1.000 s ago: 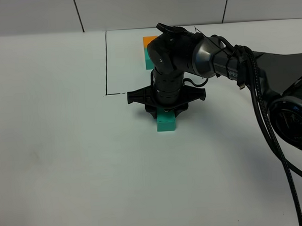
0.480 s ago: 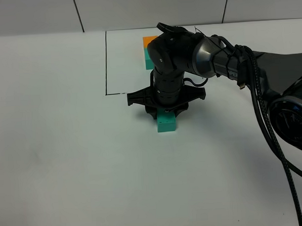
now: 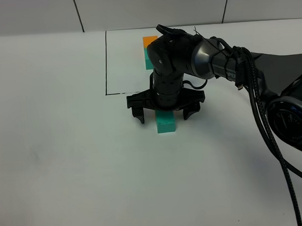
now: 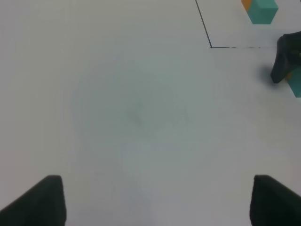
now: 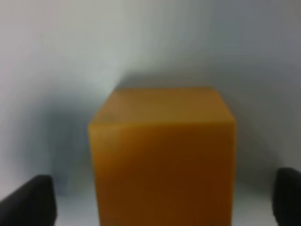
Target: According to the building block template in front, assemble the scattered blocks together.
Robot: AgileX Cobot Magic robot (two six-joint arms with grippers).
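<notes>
My right gripper point(image 3: 165, 113) is open, its fingers spread to either side of the scattered blocks. In the right wrist view the orange cube point(image 5: 162, 155) stands between the fingertips point(image 5: 28, 200), untouched by them. In the exterior view the teal-green cube point(image 3: 165, 122) shows just in front of the gripper, and the orange cube is hidden under the wrist. The template point(image 3: 148, 48), orange joined to teal-green, lies behind inside the black outline point(image 3: 106, 64). My left gripper point(image 4: 153, 202) is open and empty over bare table; it is out of the exterior view.
The white table point(image 3: 67, 163) spreads to the left and front. The right arm and its cables point(image 3: 262, 112) cross the right side. The left wrist view shows the template point(image 4: 259, 10), one right gripper finger point(image 4: 283, 61) and the teal-green cube's edge point(image 4: 296, 84).
My right gripper has opened: its fingers have spread apart and let go of the orange cube. The teal-green cube and the template have not moved.
</notes>
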